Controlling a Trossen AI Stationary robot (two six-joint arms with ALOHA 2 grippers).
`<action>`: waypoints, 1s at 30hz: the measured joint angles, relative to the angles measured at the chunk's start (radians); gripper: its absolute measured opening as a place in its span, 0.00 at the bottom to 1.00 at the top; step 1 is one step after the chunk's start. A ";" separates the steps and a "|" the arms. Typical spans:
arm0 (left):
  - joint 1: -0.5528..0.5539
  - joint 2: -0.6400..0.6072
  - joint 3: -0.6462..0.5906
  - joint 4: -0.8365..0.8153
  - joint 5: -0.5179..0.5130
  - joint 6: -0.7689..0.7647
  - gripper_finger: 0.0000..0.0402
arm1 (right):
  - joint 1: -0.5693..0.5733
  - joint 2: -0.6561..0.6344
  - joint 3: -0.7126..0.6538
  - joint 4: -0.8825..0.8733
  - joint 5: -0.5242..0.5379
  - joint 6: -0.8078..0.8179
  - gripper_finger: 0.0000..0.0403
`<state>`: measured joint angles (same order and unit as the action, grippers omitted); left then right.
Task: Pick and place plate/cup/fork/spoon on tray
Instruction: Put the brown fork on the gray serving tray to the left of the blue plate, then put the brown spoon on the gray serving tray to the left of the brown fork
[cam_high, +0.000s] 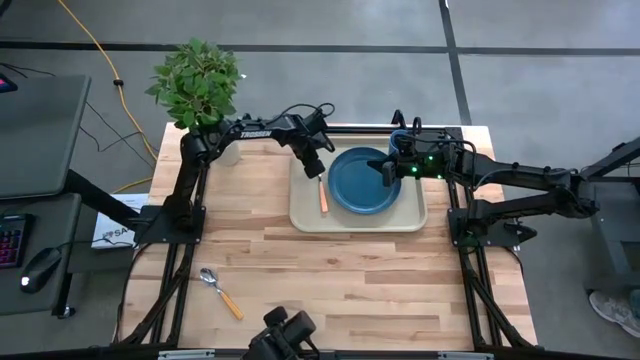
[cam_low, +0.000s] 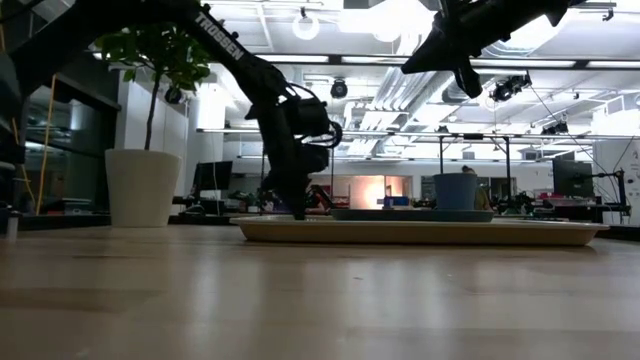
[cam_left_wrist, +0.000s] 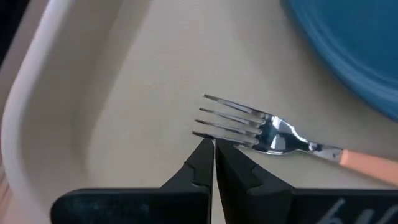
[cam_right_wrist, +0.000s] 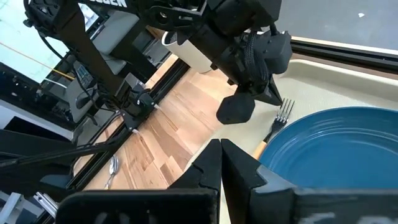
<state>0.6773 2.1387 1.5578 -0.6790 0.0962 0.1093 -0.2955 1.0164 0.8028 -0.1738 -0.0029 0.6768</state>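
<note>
The beige tray (cam_high: 410, 222) lies at the table's far middle. The dark blue plate (cam_high: 355, 185) rests flat on it. The light-blue cup (cam_low: 455, 190) stands upright on the tray's far right part, partly hidden in the high view (cam_high: 399, 138). The orange-handled fork (cam_left_wrist: 273, 134) lies flat on the tray left of the plate, also seen from above (cam_high: 322, 197). My left gripper (cam_left_wrist: 213, 143) is shut, its tips low over the tray at the fork's tines. My right gripper (cam_right_wrist: 221, 146) is shut and empty, high above the plate. The spoon (cam_high: 220, 292) lies on the table at the near left. My left gripper's shut fingertips (cam_left_wrist: 205, 149) point down at the tray right beside the fork's outermost tine (cam_left_wrist: 208, 134). I cannot tell whether they touch it. The fork lies flat on the tray.
A potted plant in a white pot (cam_high: 197, 85) stands at the table's far left corner, also in the low view (cam_low: 140, 185). Bare wooden table (cam_high: 340, 280) stretches between the tray and the near edge.
</note>
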 joint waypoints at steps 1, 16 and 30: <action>-0.001 0.000 0.000 0.006 0.000 -0.001 0.00 | 0.000 0.000 0.000 0.000 0.000 0.001 0.00; -0.031 0.023 0.003 0.046 -0.016 -0.024 0.00 | 0.000 0.000 0.000 0.007 0.000 -0.002 0.00; 0.029 -0.295 0.003 0.011 0.134 -0.169 0.00 | -0.001 0.000 0.000 0.006 0.018 -0.034 0.00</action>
<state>0.7061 1.8441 1.5604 -0.6676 0.2304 -0.0600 -0.2966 1.0164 0.8028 -0.1680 0.0151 0.6425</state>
